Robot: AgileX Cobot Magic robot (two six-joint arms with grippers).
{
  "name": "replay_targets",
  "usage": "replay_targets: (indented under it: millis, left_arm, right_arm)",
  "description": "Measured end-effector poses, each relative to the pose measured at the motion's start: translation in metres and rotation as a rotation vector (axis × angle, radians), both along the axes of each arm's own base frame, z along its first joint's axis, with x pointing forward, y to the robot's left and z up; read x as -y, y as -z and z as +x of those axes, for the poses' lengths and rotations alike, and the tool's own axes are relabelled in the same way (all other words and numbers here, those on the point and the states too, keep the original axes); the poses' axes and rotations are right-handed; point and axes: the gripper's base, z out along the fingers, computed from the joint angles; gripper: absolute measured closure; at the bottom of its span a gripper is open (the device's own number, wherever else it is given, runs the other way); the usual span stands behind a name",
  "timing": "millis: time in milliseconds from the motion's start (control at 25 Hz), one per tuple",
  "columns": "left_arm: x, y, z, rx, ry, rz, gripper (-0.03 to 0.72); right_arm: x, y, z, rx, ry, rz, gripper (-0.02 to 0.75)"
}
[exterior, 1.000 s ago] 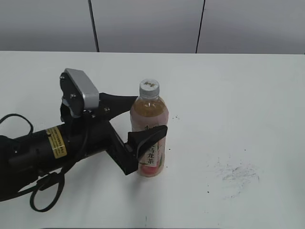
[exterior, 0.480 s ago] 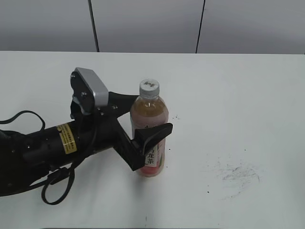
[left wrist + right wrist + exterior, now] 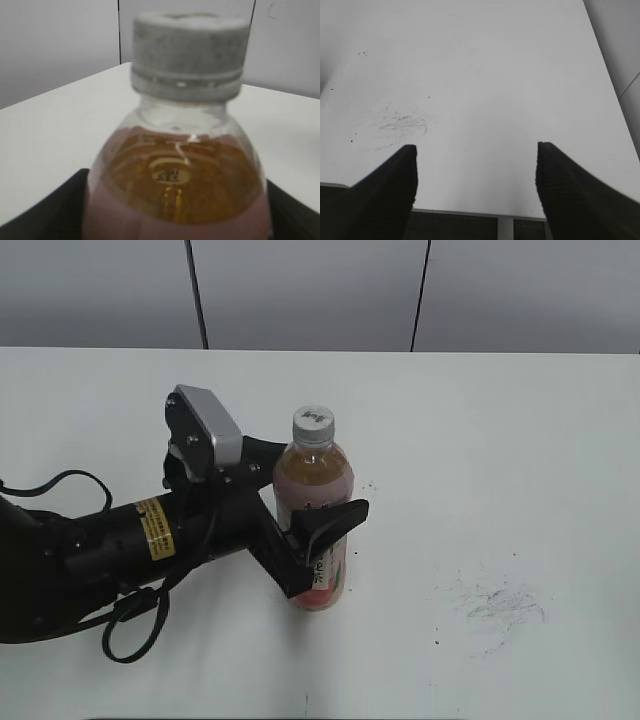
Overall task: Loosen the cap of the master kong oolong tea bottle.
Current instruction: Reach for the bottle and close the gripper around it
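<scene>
The master kong oolong tea bottle [image 3: 314, 502] stands upright on the white table [image 3: 520, 440], its white-grey cap [image 3: 313, 426] on top. My left gripper [image 3: 303, 490] is open with the bottle's body between its jaws: one black finger [image 3: 333, 521] in front, the other behind. In the left wrist view the bottle [image 3: 175, 180] and cap [image 3: 189, 54] fill the frame, with black fingers [image 3: 42, 215] in both lower corners. My right gripper [image 3: 476, 155] is open and empty over the table's near edge; it does not show in the exterior view.
A patch of dark scuff marks [image 3: 495, 605] lies on the table to the right of the bottle; it also shows in the right wrist view [image 3: 400, 122]. A grey panelled wall [image 3: 300, 290] stands behind the table.
My left arm has slid to the right, bringing its jaws further along both sides of the bottle. The bottle has not moved.
</scene>
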Motion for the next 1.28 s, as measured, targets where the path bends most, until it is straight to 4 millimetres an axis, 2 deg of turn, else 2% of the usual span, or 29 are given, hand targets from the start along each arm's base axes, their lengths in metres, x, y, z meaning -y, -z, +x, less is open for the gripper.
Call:
replay_targets:
  millis: [160, 1120, 1280]
  left_arm:
    - [0.001, 0.0, -0.001, 0.005, 0.022, 0.005, 0.244]
    - [0.002, 0.0, -0.002, 0.005, 0.031, 0.005, 0.244]
    - [0.002, 0.0, -0.002, 0.005, 0.031, 0.005, 0.244]
  right_arm:
    - [0.0, 0.0, 0.0, 0.0, 0.0, 0.0, 0.183]
    - [-0.001, 0.0, 0.0, -0.002, -0.004, 0.005, 0.183]
    - [-0.005, -0.004, 0.014, -0.076, -0.041, 0.023, 0.183]
